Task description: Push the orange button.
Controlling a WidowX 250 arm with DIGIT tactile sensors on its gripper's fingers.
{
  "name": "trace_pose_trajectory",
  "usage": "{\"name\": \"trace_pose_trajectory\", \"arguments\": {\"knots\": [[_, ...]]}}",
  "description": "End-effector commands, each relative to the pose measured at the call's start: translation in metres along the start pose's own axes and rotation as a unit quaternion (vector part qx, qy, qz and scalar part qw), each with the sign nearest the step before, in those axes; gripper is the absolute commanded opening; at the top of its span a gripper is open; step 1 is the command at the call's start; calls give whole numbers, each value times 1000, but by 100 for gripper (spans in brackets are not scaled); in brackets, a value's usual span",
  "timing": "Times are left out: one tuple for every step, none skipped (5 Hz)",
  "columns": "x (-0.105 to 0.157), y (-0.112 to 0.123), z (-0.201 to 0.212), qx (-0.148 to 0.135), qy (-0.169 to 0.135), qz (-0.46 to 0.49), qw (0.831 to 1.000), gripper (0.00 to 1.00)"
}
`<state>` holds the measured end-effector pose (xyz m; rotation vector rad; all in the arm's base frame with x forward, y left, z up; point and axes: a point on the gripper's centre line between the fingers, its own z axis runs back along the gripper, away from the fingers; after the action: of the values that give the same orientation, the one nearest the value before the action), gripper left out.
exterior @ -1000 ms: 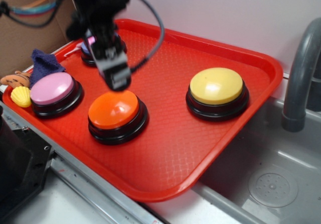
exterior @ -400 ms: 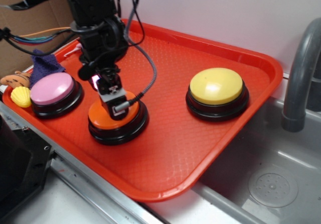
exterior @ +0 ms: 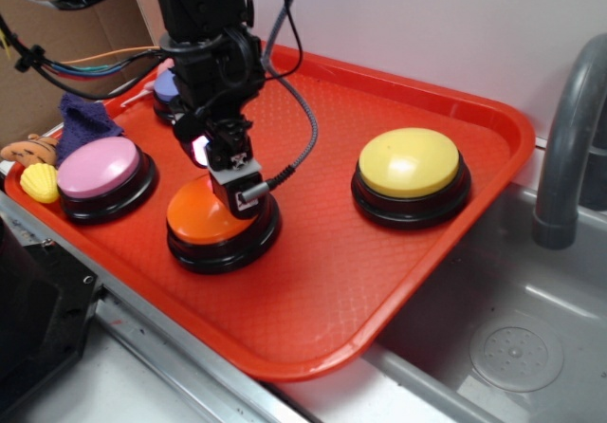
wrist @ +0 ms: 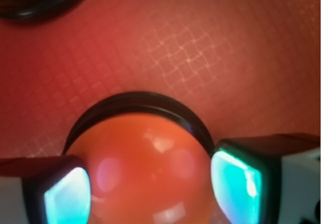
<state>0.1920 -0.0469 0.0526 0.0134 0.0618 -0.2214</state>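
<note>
The claw [exterior: 235, 188] is down at the back part of the orange button [exterior: 204, 214], its tip against or just over the glossy dome; the outside view does not settle whether it touches. In the wrist view the claw [wrist: 150, 184] stands open, its two fingers [wrist: 238, 176] wide apart, one at each side of the orange button [wrist: 145, 169], whose dome fills the gap between them; the inner faces of the fingers glow blue-green, and whether they rest on the dome cannot be told. The button's black base shows as a dark ring behind the dome. A grey cable [exterior: 303, 129] loops from the claw up to the black arm [exterior: 204, 25] above it. The orange button sits near the front left of a red tray [exterior: 379, 281] with a gridded floor. To its left on the tray is a pink button [exterior: 100, 169], and well apart to its right is a yellow button [exterior: 410, 162]. Behind the arm a purple button [exterior: 167, 89] is partly hidden. By the tray's left edge lie a yellow shell-shaped toy [exterior: 40, 182] and a dark blue cloth [exterior: 83, 119]. To the right of the tray are a grey sink [exterior: 493, 338] and a grey tap [exterior: 569, 138].
</note>
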Motion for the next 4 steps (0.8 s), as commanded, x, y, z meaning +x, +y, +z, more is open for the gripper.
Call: {"name": "trace_pose_trajectory", "arguments": {"knots": [[11,1,73,30,-61,-15,998,100],[7,2,83,43,-16,-6,999,100],[0,2,91,34,10,-3,999,100],[-11,6,96,27,-1,-4,1000,100]]}}
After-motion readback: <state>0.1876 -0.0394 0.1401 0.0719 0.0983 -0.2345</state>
